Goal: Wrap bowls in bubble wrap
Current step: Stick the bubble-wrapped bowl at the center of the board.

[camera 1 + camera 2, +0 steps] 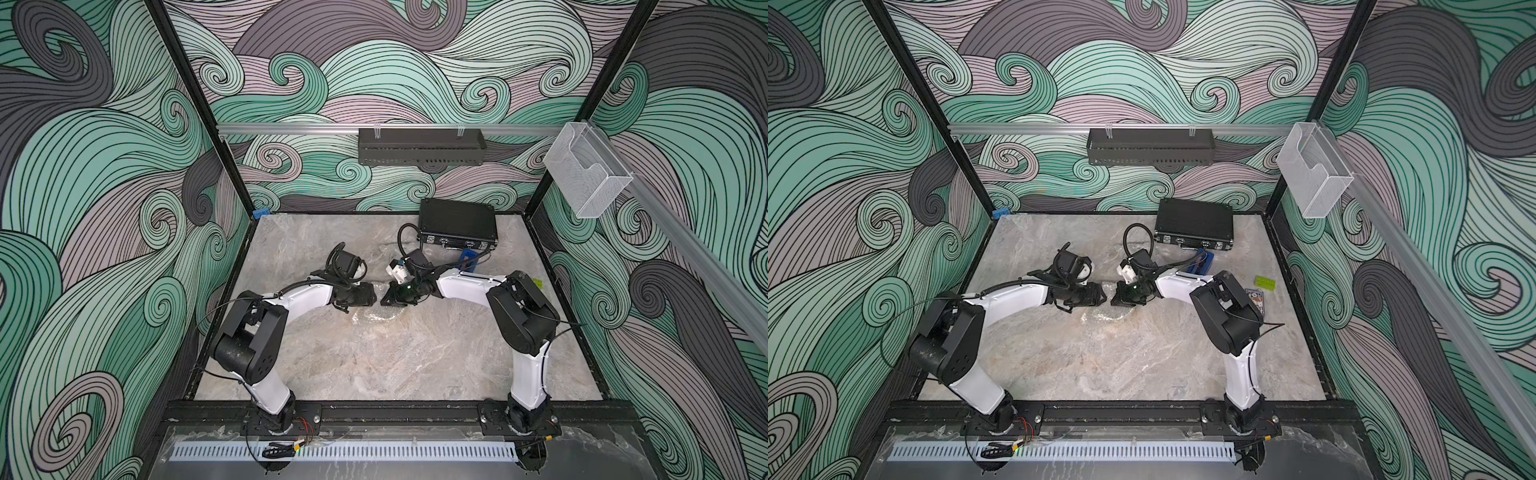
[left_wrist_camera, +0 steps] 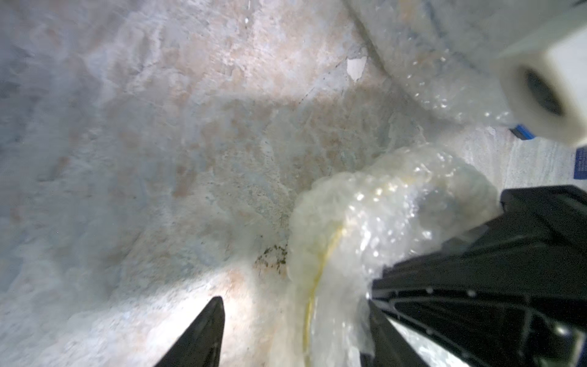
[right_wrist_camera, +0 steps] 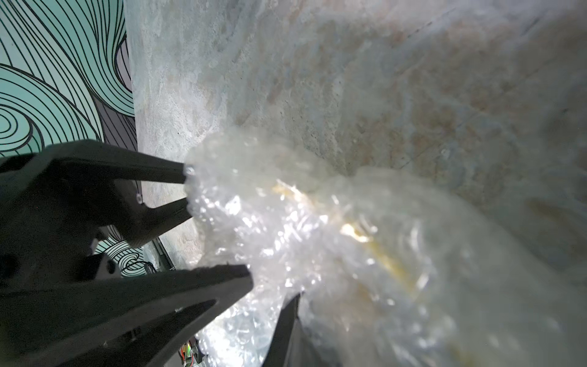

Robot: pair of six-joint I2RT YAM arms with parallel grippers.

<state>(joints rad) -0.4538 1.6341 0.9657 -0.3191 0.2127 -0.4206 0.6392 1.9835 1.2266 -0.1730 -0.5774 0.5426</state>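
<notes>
Clear bubble wrap [image 2: 374,203] bundles a pale round ceramic bowl [image 2: 320,273] mid-frame on the marbled surface [image 1: 374,365]. We see the left gripper [image 1: 371,296], jaws spread around it, and the right gripper [image 1: 388,296], jaws pinching the wrap.

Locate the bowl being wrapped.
Mid-table, inside the bubble wrap between the left gripper and right gripper; the bowl shows through it in both wrist views.

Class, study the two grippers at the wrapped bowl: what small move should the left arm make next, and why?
Probably close the left gripper on the bowl. Its fingers stand open astride it, one clear of the bubble wrap, while the right gripper is shut on that wrap.
</notes>
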